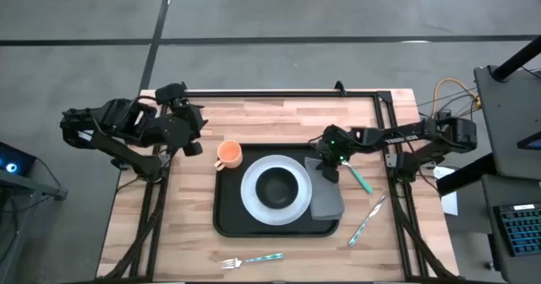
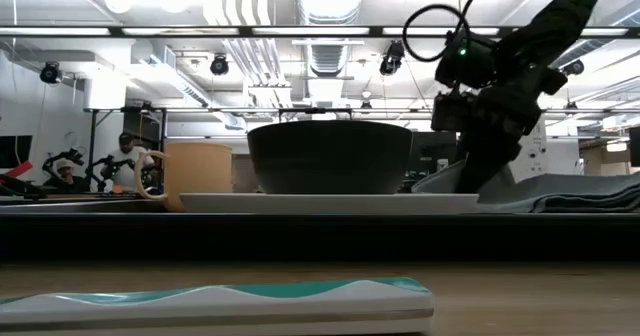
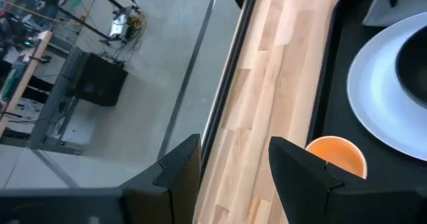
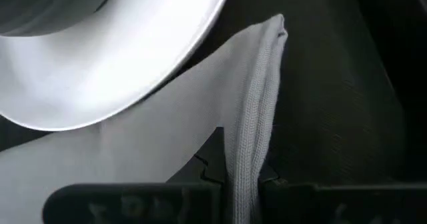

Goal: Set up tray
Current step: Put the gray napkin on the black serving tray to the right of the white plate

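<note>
The high camera looked straight down on the whole tabletop (image 1: 279, 115) from far above, and the low camera stood at the height of the tabletop, looking level across it from very near the front edge. Both of them saw the dark bowl (image 1: 276, 188) on the white plate (image 1: 254, 201). The right wrist camera was very close to the grey napkin (image 4: 133, 157) and the plate rim, while the left wrist camera looked along the tabletop edge to the floor.
</note>
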